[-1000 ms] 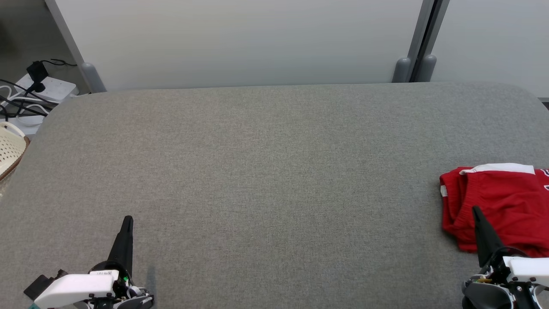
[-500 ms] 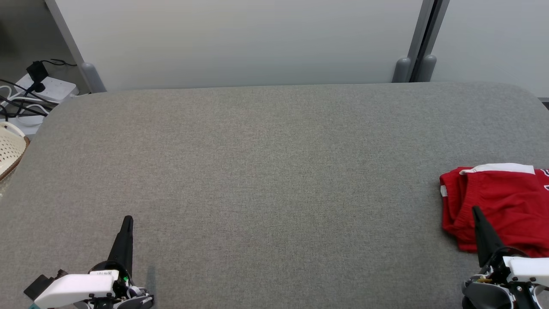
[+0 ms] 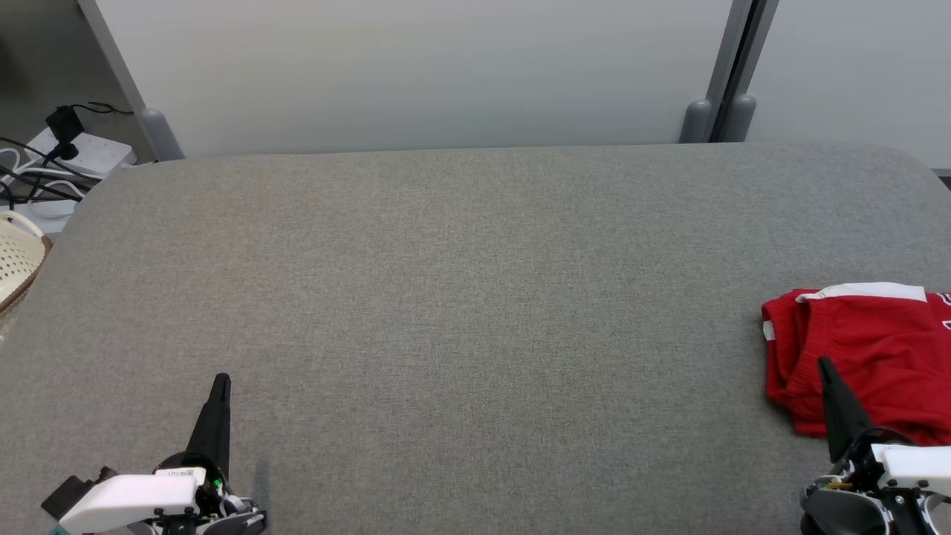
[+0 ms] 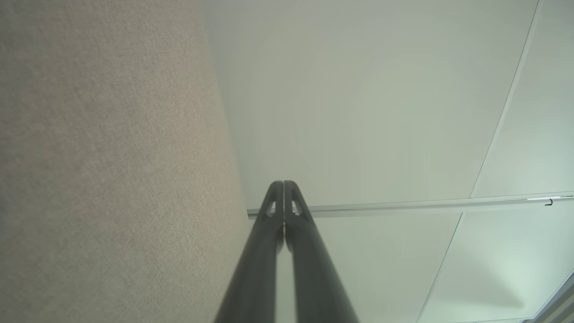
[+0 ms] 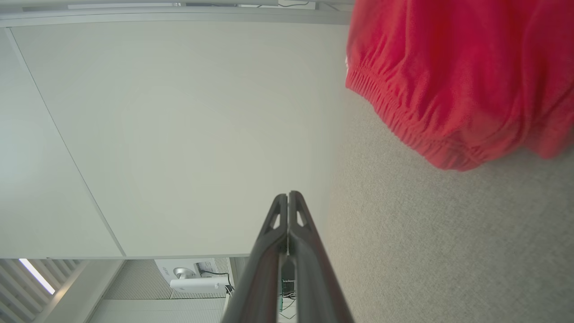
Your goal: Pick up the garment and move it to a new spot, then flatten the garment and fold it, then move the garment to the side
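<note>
The garment is red with white trim, folded into a compact bundle at the right edge of the grey table; part of it runs off the head view. Its gathered red hem fills the upper right of the right wrist view. My right gripper is shut and empty, its tip overlapping the garment's left part in the head view, while the wrist view shows the cloth off to the side of the tip. My left gripper is shut and empty at the lower left, far from the garment. Its pressed-together fingers point past the table's edge.
A pale partition wall with grey posts stands behind the table. A white power strip with cables and a cream basket sit off the table's left side. Wide bare tabletop lies between the two grippers.
</note>
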You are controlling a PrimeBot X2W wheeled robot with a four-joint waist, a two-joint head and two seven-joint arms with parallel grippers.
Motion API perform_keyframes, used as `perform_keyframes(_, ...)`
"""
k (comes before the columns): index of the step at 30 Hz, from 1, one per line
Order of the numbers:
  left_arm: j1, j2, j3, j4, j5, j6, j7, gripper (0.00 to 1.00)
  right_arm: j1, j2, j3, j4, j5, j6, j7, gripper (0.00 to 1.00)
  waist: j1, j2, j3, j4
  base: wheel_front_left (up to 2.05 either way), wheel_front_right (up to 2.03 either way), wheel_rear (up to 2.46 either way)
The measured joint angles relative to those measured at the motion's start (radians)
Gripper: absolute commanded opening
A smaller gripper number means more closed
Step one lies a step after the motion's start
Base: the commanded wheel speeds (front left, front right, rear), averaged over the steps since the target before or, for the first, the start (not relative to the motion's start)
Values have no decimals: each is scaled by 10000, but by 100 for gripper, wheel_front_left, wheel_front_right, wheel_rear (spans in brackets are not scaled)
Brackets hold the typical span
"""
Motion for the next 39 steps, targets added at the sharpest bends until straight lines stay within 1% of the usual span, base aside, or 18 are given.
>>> perform_keyframes(39, 0, 0, 0, 0, 0, 0, 0, 0, 1, 0, 0, 0, 0, 0, 0, 0, 0, -1, 0, 0, 0, 0, 0)
